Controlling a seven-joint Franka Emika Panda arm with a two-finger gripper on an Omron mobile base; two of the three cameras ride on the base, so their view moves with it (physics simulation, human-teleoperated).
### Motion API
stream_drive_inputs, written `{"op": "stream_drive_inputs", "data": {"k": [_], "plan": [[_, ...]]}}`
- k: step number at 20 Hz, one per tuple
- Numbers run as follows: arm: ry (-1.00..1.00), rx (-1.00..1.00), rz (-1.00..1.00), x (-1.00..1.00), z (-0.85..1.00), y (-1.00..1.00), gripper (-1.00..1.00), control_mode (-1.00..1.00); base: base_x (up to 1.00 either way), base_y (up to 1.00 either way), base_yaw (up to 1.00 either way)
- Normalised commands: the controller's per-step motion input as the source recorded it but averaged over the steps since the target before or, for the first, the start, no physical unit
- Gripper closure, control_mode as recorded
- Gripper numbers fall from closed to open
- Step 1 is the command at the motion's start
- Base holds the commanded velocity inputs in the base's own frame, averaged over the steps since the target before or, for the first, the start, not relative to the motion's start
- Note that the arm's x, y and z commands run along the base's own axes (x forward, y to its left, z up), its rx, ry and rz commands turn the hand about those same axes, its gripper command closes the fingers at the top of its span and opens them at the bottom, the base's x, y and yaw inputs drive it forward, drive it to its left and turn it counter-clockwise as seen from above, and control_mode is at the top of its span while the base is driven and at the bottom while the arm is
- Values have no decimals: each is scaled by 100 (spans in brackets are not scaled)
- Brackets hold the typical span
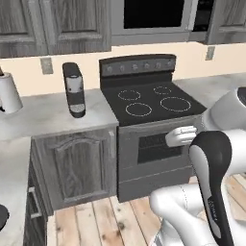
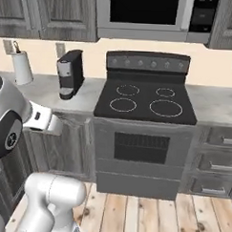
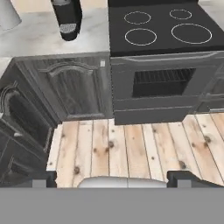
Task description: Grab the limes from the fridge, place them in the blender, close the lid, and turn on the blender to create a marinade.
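The limes, the fridge, the blender and the lid are out of view. My gripper (image 3: 113, 181) hangs above the wooden floor and looks toward the lower cabinets and the oven front. It is open: its two dark fingertips (image 3: 40, 181) stand far apart with nothing between them. My white arm rises in front of the oven in the left base view and in front of the cabinets left of it in the right base view.
A black stove (image 1: 149, 103) with an oven below stands straight ahead. A dark coffee machine (image 1: 73, 89) sits on the counter to its left, and a paper towel roll (image 1: 8, 92) further left. Grey cabinets (image 3: 74, 87) and drawers (image 2: 221, 160) flank the oven. Wooden floor (image 3: 127, 148) lies ahead.
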Motion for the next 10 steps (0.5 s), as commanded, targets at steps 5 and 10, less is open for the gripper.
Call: {"op": "stream_drive_inputs", "data": {"k": [5,10], "plan": [[0,0,0,0,0,0,-100,100,0,0,-100],[0,0,0,0,0,0,-100,100,0,0,-100]]}}
